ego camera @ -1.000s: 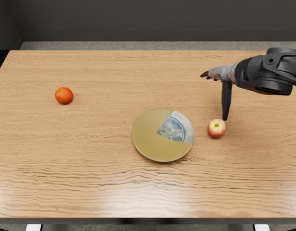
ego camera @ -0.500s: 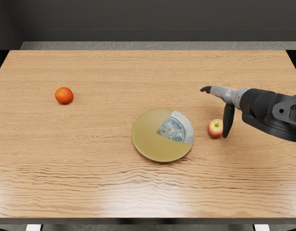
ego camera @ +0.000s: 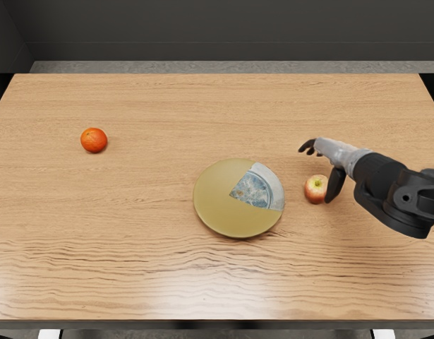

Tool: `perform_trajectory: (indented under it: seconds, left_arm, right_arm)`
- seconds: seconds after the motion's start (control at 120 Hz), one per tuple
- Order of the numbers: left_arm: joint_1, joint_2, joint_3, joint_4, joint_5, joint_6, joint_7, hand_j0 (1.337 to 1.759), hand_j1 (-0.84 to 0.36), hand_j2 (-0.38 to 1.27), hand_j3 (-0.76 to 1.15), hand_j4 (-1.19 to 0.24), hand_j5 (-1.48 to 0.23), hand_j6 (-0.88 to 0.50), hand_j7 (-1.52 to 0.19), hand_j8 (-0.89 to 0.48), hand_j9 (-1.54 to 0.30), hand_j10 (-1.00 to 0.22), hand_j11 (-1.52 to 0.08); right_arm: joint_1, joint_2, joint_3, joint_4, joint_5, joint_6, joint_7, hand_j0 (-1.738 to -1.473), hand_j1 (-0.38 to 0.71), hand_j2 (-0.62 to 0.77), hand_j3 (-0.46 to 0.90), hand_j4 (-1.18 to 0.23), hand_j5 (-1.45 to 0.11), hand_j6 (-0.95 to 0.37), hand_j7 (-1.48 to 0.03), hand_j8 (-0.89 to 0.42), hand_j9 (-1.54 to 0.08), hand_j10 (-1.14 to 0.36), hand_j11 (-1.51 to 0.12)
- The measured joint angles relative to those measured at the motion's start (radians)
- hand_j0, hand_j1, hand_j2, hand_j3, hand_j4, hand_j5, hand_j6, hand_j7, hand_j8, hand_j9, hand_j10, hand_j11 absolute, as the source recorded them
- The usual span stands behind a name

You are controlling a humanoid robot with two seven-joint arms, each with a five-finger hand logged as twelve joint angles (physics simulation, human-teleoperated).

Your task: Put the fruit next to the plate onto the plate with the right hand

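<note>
Reaching hand: the right hand (ego camera: 328, 161) is hovering at the apple (ego camera: 316, 188) with fingers spread, gripping nothing; one dark digit is hanging just beside the fruit's right flank (contact unclear).
Apple: it is sitting on the table (ego camera: 202, 282), just right of the plate (ego camera: 217, 201).
Plate: it is carrying no fruit.
Orange: the orange (ego camera: 94, 140) is lying well apart, far left.
Progress: grasping, lifting and placing are all remaining.
</note>
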Motion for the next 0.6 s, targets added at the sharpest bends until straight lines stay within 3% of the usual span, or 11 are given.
perform_trajectory:
  seconds: [0.6]
  left_arm:
    - [0.0,0.0,0.0,0.0,0.0,0.0,0.0,1.658,0.35,0.0,0.0,0.0,0.0,0.0,0.0,0.0,0.0,0.0,0.0]
  right_arm:
    - [-0.078,-0.016,-0.001,0.0,-0.072,-0.07,0.0,-1.658,0.04,-0.06,0.0,-0.33,-0.43,-0.33,-0.42,-0.33,-0.43,-0.33,-0.42]
